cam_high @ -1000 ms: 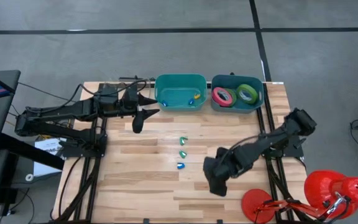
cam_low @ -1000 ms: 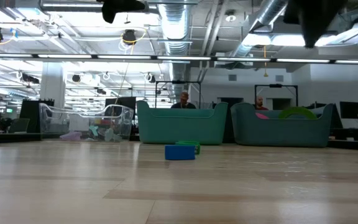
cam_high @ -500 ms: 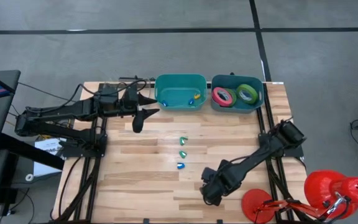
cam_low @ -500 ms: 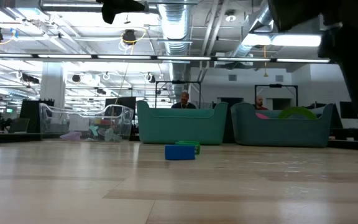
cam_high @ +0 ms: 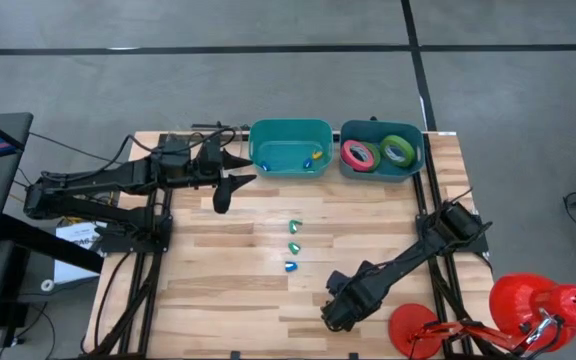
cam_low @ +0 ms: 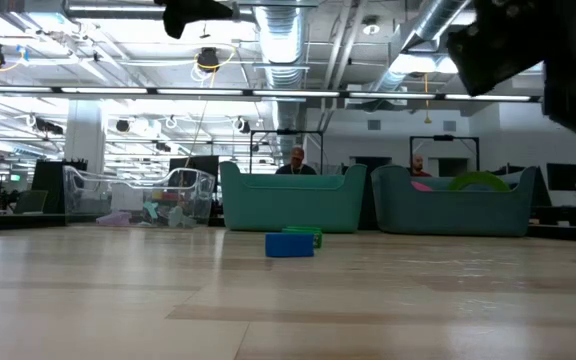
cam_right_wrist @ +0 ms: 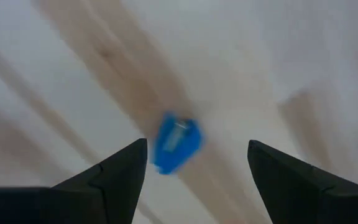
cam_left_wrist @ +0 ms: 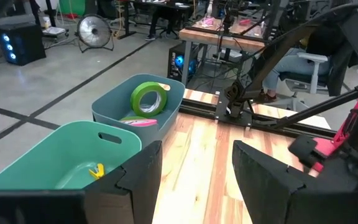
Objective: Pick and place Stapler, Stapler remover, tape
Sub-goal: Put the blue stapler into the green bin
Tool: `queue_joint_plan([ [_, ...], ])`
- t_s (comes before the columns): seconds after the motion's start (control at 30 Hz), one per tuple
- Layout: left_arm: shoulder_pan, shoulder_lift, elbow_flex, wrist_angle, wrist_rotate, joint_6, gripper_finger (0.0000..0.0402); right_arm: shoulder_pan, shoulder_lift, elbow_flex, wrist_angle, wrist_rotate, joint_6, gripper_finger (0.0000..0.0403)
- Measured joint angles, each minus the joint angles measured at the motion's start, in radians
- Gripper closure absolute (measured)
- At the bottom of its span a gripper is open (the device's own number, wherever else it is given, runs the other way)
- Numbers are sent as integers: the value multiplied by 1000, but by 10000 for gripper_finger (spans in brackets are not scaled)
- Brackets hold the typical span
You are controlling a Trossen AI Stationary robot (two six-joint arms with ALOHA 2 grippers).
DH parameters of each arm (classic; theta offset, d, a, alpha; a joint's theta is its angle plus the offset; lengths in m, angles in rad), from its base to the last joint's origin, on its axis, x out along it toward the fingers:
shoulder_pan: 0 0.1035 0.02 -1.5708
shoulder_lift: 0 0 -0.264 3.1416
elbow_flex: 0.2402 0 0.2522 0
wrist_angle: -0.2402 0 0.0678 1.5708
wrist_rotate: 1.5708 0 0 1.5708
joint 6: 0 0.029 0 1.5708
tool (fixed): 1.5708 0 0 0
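Observation:
A pink-red tape roll (cam_high: pixel 359 154) and a green tape roll (cam_high: pixel 399 150) lie in the grey-blue bin (cam_high: pixel 381 172) at the table's far edge. Three small coloured pieces (cam_high: pixel 293 247) lie in a row mid-table, two green and one blue (cam_high: pixel 290 267). Whether they are staplers or stapler removers, I cannot tell. My right gripper (cam_high: pixel 336 308) points down near the table's near edge, open. In its wrist view a small blue piece (cam_right_wrist: pixel 177 142) lies on the wood beyond the gap between its fingers (cam_right_wrist: pixel 197 144). My left gripper (cam_high: pixel 223 195) waits open, high at the far left.
A teal bin (cam_high: pixel 290 128) beside the grey-blue one holds a few small pieces (cam_high: pixel 315 155). A red lamp (cam_high: pixel 543 305) and its round base (cam_high: pixel 418 332) stand at the near right corner. Bare wood (cam_high: pixel 218 290) lies to the near left. People (cam_low: pixel 295 160) show beyond the table.
My right gripper has sunk toward the table and gone a little toward the near edge, rolling about its own axis as it went; it has stayed open. The pieces and tape rolls have stayed where they were.

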Motion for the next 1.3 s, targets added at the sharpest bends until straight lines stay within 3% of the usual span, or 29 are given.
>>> queue_joint_plan([
  [0.33, 0, 0, -76, -4, 0, -71, 216, 19, 23, 0, 46, 10, 29, 133],
  [0.87, 0, -9, -84, 24, 4, -23, 216, 20, 23, -78, 143, -30, 71, 137],
  [1.3, 0, -9, -84, 34, 4, -23, 216, 19, 23, -78, 148, -30, 68, 273],
])
